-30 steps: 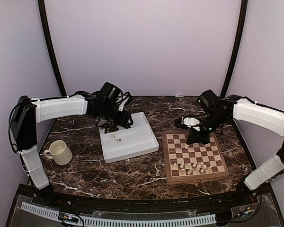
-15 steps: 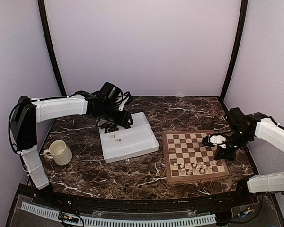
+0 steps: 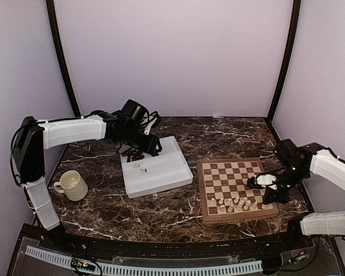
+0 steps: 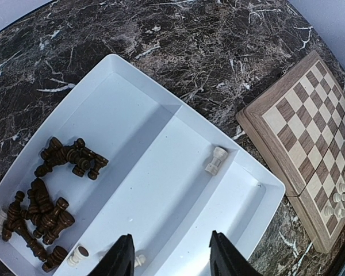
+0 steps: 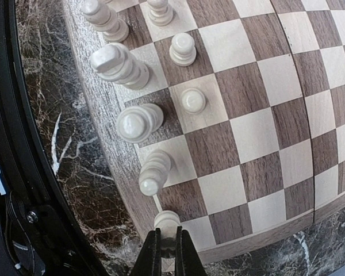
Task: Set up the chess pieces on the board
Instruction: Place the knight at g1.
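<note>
Right claw [image 5: 167, 237] clenched on white piece [image 5: 167, 219] between its tips, board [image 5: 248, 133] corner below. Light, smooth, tippy: pinch the narrow waist. Left claw [image 4: 171, 244] released.

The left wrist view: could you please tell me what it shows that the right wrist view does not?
Only the left wrist view shows the white tray, with dark pieces heaped in one compartment, three cream pieces lying in another, and the open left gripper over it. Only the right wrist view shows the right gripper closed on a held cream piece near the board's corner. Both show the board, standing cream pieces along one edge, and the marble table.
</note>
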